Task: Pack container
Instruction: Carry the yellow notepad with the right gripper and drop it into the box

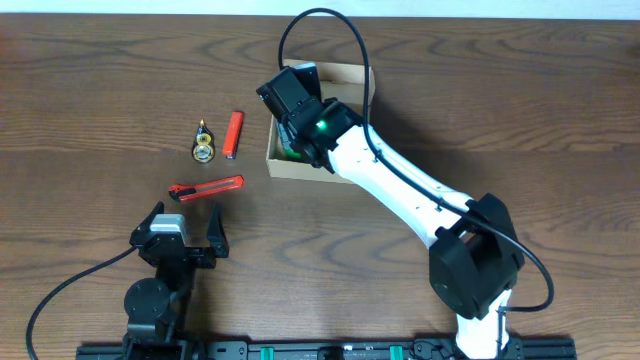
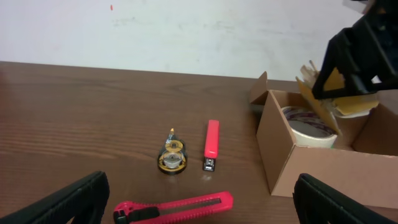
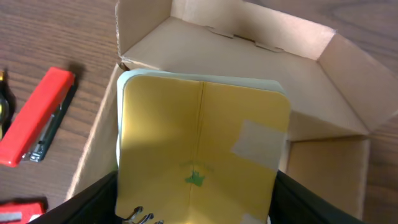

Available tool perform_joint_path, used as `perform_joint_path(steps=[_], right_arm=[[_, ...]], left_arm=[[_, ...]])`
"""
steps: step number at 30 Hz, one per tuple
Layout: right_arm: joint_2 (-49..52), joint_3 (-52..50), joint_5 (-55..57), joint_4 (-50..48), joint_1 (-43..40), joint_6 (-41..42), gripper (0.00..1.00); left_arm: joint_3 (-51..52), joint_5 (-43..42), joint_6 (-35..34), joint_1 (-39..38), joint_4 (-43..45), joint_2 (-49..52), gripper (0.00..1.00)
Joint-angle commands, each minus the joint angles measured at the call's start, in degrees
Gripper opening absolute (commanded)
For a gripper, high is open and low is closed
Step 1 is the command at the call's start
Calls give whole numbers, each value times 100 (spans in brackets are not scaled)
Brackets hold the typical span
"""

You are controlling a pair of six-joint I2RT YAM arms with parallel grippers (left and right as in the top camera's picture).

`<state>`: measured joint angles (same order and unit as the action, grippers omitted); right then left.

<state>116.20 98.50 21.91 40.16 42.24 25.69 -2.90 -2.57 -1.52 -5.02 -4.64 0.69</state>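
The container [image 1: 352, 72] is an open tan cardboard box at the back middle of the table, also seen in the left wrist view [image 2: 311, 171]. My right gripper [image 1: 296, 112] reaches down into it, shut on a yellow spiral notebook [image 3: 199, 149] held upright over the box's inside [image 3: 249, 56]. A roll of tape [image 2: 305, 124] lies inside the box. My left gripper [image 1: 186, 215] stands open near the front edge, with nothing between its fingers [image 2: 68, 202].
A red box cutter [image 1: 207, 188] lies just ahead of the left gripper. Farther back are a red stapler [image 1: 234, 133] and a small yellow tape dispenser [image 1: 203, 143], both left of the box. The box's lid flap [image 3: 146, 18] stands open.
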Motion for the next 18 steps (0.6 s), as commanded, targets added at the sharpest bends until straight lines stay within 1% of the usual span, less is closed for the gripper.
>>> perform_joint_path(steps=[1,3,4,7,8,10,18], right_arm=[[205,33,11,-170,61,120,71],[249,33,9,-234,61,125,74],[256,33,7,-256,61,125,77],[260,33,-90,-273,61,125,84],[260,33,-90,-278,61,125,88],[260,33,-94,-317,59,125,99],[256,50,-94,-400,50,120,99]], left_arm=[[214,68,-20,22,-63,-37,95],[214,68,-20,22,-63,-39,95],[214,68,-20,22,-63,-39,95],[214,68,-20,22,-63,-37,95],[214,68,-20,22,-63,-37,95],[214,68,-20,22,-63,-37,95],[214,68,-20,22,-63,-39,95]])
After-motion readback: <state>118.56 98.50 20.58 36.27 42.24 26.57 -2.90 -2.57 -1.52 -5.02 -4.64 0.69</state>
